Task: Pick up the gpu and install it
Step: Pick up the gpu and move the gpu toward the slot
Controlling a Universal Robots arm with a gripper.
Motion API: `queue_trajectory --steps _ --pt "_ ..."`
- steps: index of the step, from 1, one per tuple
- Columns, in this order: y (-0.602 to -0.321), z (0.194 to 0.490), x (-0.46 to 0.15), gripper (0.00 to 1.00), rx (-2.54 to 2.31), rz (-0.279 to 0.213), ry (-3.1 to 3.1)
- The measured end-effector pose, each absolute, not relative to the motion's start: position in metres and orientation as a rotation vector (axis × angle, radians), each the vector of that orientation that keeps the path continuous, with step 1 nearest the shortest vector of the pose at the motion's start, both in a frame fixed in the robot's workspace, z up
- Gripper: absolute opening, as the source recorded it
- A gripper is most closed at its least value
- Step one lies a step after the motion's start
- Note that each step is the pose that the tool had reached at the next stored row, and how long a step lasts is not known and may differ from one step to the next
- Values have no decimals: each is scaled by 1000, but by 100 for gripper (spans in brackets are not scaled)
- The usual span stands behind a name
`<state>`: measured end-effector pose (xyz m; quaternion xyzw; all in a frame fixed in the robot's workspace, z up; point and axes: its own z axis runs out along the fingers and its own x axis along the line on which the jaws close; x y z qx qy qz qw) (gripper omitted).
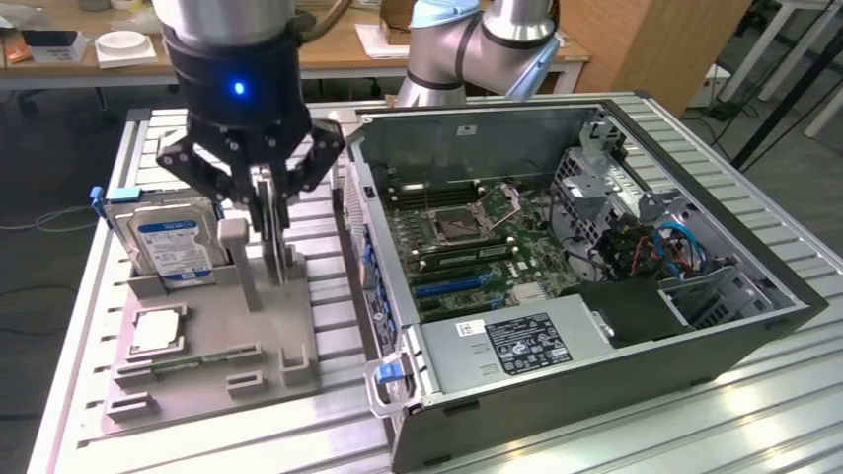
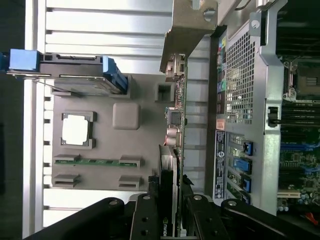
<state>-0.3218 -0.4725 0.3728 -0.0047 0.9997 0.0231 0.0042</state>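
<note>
gripper clamped on the upright gpu over the grey tray

nearest in the exterior view is the ribbed aluminium table point(image 1: 685, 434). on it, at the exterior view's left, lies a flat grey plastic holder tray point(image 1: 257, 336). in the near part of the tray a long narrow green memory stick point(image 1: 185, 362) lies flat in its clips, and just behind it a square silver processor chip point(image 1: 156, 331) sits in its frame.

farther back on the same tray the gpu point(image 1: 280, 259), a thin dark circuit card with a silver metal bracket on one end, stands upright on its edge. the black gripper point(image 1: 268, 219) with a blue light on its body comes down from above, and its two fingers press on the two flat sides of the card, so it is clamped on the gpu. in the wrist view the card is seen edge-on between the fingers point(image 2: 145, 220), with the bracket at the end far from the gripper. i cannot tell if the lower edge of the card touches the tray or not.

just beside the gpu, toward the exterior view's left, a thick silver hard drive with a blue-white label point(image 1: 169, 242) stands in the tray.

at the exterior view's right the open black computer case point(image 1: 737, 336) lies on its side, near the tray, with a silver power supply box point(image 1: 520, 346) in front and the green motherboard point(image 1: 488, 237) behind it.

far behind stands a wooden desk point(image 1: 343, 49)
</note>
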Motion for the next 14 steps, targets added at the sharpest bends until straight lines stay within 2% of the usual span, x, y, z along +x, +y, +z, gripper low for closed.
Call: queue_trajectory --steps 7,14 --pt "-473 405 -322 27 -15 72 3132" --pt "-473 406 -308 27 -15 73 3133"
